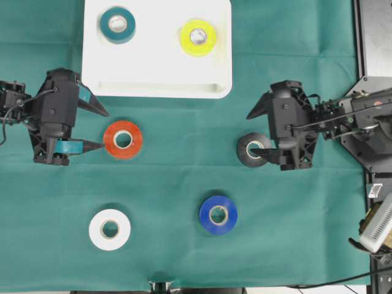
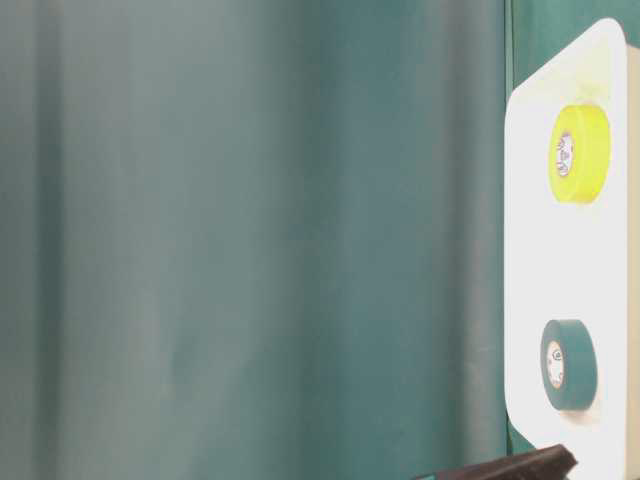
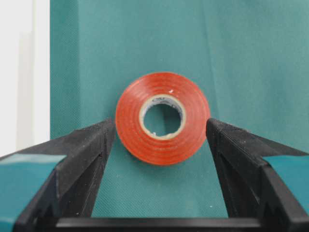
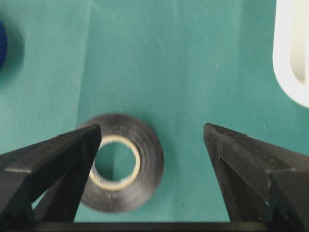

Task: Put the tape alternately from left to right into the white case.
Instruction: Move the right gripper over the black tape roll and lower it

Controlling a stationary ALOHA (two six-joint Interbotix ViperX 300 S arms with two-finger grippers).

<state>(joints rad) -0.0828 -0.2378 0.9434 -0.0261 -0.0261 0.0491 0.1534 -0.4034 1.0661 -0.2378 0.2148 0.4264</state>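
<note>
Teal tape (image 1: pixel 117 24) and yellow tape (image 1: pixel 198 37) lie in the white case (image 1: pixel 157 86); below it, left gripper (image 1: pixel 98 129) spread around red-orange tape (image 1: pixel 123 139), right gripper (image 1: pixel 257 133) spread, one finger seemingly over black tape (image 1: pixel 251 150).

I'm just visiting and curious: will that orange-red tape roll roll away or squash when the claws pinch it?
Probably neither. The red-orange roll lies flat on the green cloth, so it should sit still rather than roll. Its tightly wound ring looks stiff enough to resist pinching. It looks small and likely light for the open left gripper.
</note>
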